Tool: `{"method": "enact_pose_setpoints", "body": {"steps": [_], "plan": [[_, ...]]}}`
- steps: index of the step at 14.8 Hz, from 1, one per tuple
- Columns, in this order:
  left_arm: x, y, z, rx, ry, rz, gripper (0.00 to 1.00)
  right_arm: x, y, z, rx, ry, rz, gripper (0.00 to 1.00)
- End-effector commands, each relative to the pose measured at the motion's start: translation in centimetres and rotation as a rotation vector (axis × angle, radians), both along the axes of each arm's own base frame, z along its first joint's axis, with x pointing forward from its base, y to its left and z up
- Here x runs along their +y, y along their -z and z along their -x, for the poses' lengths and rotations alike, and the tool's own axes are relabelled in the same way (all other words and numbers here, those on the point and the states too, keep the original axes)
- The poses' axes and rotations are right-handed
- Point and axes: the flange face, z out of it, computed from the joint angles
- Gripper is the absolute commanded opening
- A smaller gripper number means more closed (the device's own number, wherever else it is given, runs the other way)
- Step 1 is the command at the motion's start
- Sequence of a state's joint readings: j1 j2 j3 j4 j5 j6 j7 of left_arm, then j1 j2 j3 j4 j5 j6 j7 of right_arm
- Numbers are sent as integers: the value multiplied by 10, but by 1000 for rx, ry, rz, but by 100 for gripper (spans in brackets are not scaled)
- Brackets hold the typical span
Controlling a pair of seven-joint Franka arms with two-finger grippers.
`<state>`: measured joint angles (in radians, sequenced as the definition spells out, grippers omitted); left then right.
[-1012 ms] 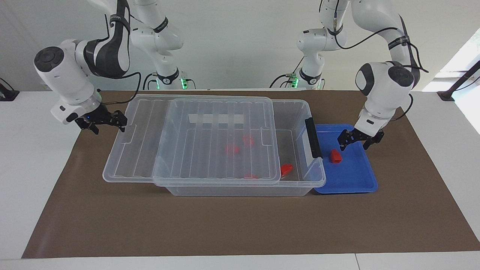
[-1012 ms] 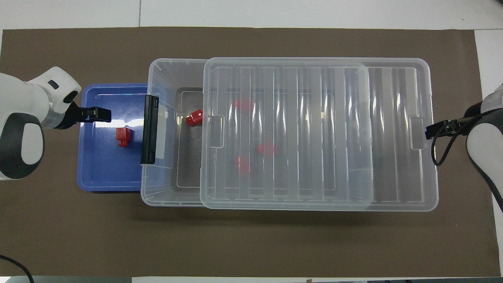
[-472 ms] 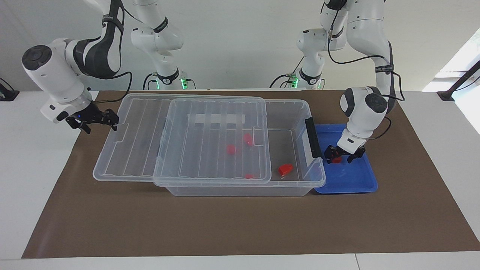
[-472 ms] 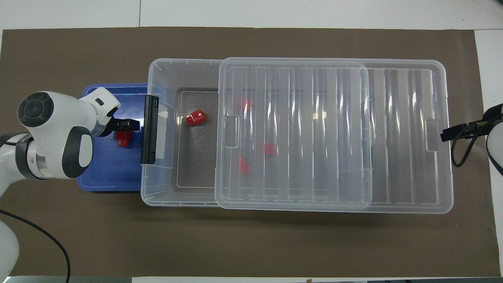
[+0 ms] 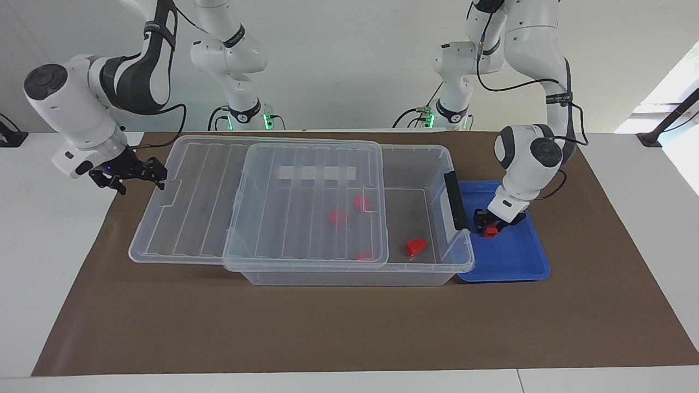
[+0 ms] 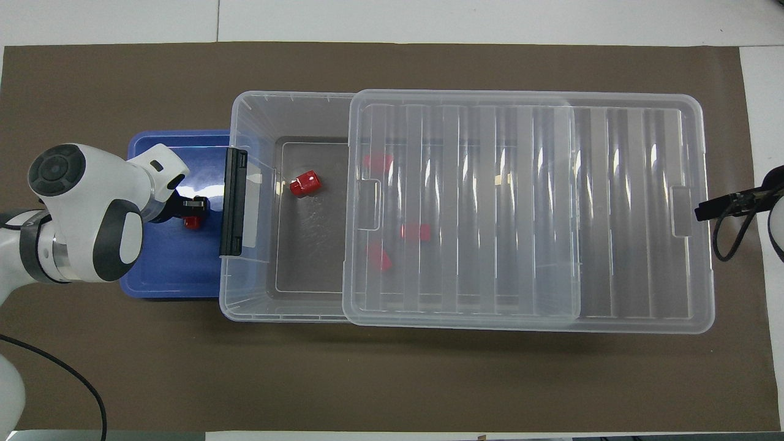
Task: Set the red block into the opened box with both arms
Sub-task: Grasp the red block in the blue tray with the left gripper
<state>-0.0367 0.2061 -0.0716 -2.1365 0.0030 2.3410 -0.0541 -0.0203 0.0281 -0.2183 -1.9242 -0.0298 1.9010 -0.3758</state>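
The red block (image 5: 491,231) (image 6: 192,223) lies in the shallow blue tray (image 5: 513,256) (image 6: 165,263) beside the box, at the left arm's end. My left gripper (image 5: 487,225) (image 6: 197,211) is down in the tray, closing on the block. The clear box (image 5: 349,278) (image 6: 257,110) stands mid-table. Its ribbed lid (image 5: 191,218) (image 6: 612,214) is slid toward the right arm's end, leaving the end by the black latch (image 5: 456,201) uncovered. My right gripper (image 5: 155,176) (image 6: 703,211) stands open, its fingertips at the lid's end rim.
A rounder red piece (image 5: 415,246) (image 6: 304,183) lies on the uncovered box floor, and several more red pieces (image 5: 338,217) show through the lid. Two slimmer white arms with green-lit bases (image 5: 248,114) stand at the robots' edge. A brown mat (image 5: 349,327) covers the table.
My left gripper dropped into the blue tray and is closing around the red block. My right gripper drew back toward its end, and the lid slid with it, widening the opening.
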Motion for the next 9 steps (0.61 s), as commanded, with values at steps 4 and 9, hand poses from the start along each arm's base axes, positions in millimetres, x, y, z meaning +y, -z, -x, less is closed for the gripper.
{"method": "enact_pose_setpoints", "body": {"steps": [4, 9], "plan": [[-9, -25, 6, -17, -79, 3, 0, -20, -3, 4, -19, -38, 20, 100], [-1, -104, 3, -16, -91, -3, 0, -25, -2, 5, -28, -48, 22, 100]]}}
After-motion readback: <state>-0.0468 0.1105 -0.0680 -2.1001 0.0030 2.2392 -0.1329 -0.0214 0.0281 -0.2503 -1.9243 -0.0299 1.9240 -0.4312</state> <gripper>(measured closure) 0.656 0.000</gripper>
